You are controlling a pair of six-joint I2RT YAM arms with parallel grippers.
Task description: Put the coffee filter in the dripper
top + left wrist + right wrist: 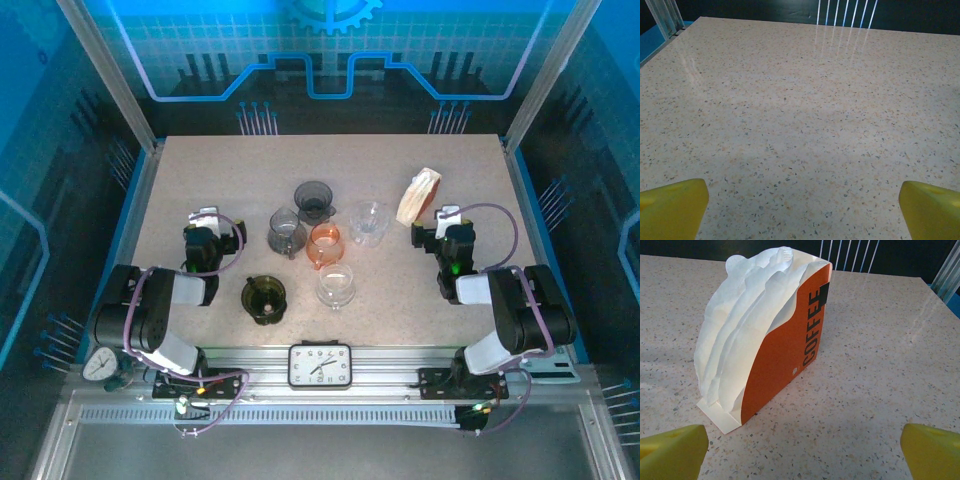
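Coffee filters [735, 335] are standing as a white, fanned stack inside an orange holder [782, 352] marked COFFEE. The pack is sitting at the far right of the table [200, 170], just beyond the right gripper [802, 455]. That claw is facing the pack with its yellow fingers [672, 450] spread wide, probably so that one finger can slip in at the open, fanned edge. The left gripper [802, 212] is gaping just as wide over bare tabletop at the left, well apart from the vessels. These are clustering mid-table: a dark dripper [314, 200], an orange dripper [324, 243] and a clear dripper [368, 222] among them. From above I cannot tell for sure which one is meant to be receiving the filter. Neither claw is gripping anything.
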